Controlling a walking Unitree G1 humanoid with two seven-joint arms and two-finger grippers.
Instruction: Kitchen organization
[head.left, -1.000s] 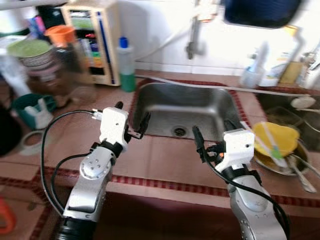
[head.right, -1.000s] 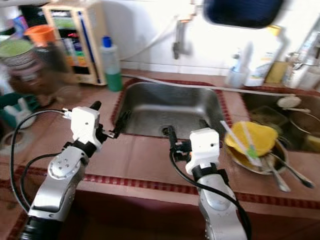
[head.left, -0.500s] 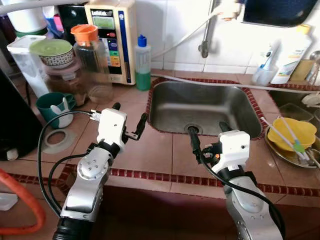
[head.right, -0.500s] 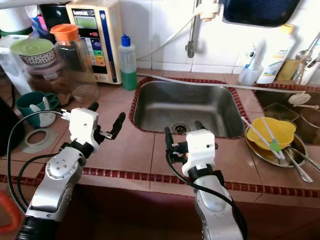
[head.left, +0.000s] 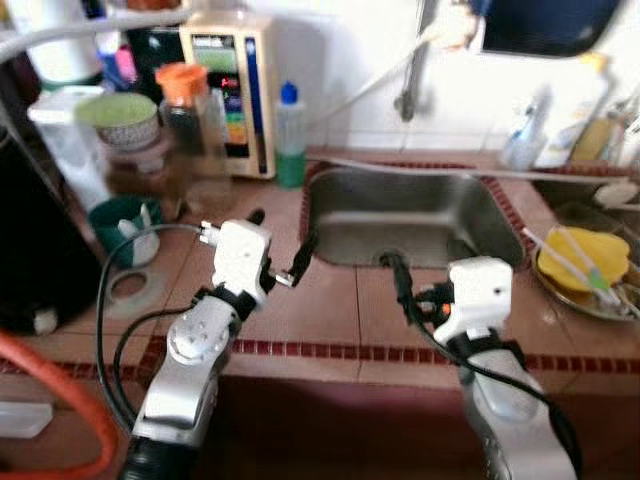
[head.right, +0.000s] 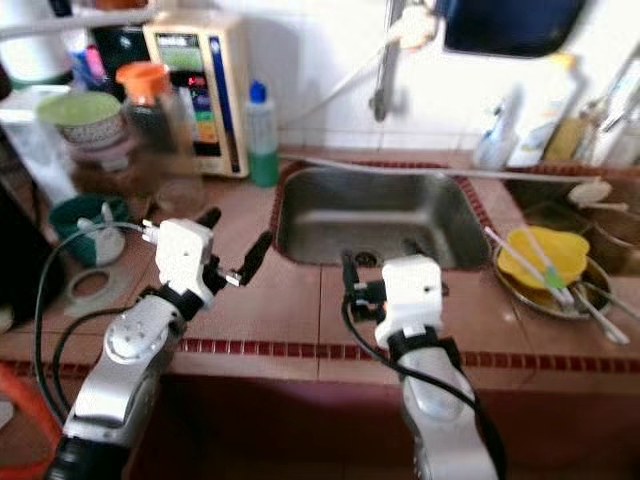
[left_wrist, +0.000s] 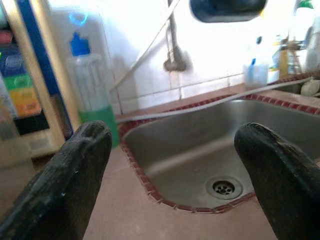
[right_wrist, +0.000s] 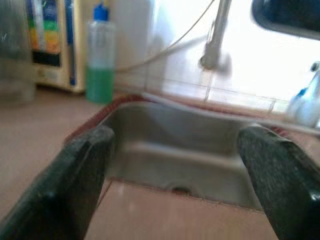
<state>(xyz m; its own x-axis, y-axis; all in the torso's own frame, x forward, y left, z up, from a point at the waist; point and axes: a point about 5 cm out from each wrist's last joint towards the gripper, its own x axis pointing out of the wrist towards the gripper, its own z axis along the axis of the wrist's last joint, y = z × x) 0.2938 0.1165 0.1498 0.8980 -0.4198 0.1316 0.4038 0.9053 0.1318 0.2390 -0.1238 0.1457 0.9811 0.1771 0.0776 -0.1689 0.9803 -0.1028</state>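
Fingers spread wide on both sides, nothing between them: the left gripper (head.left: 282, 243) hangs over the tiled counter (head.left: 330, 310) just at the sink's near-left corner, and the right gripper (head.left: 430, 272) hangs over the tile right at the sink's front lip. Both arms are up off the counter, touching nothing. From where the arms stand, the steel sink (head.left: 410, 215) sits at twelve o'clock, its basin bare down to the drain (left_wrist: 223, 187), red trim running round its rim. There's open tile between the two grippers and along the counter's front edge, good bare room there. At ten o'clock it gets crowded: a green soap bottle with a blue cap (head.left: 290, 138) stands by the sink's far-left corner, just beside a boxy appliance (head.left: 238, 90) against the wall, then a jar with an orange lid (head.left: 190, 125) and a stack of containers topped by a green lid (head.left: 120, 118). A teal mug (head.left: 128, 225) sits nearer, and a ring-shaped thing (head.left: 128, 288) lies flat on the tile. At two o'clock a yellow bowl (head.left: 582, 262) rests in a metal dish with straws or sticks across it; the frame cuts that off. Bottles along the back wall are blown out by glare and blur, hard to read. An orange hose (head.left: 60, 400) curves past at eight o'clock.
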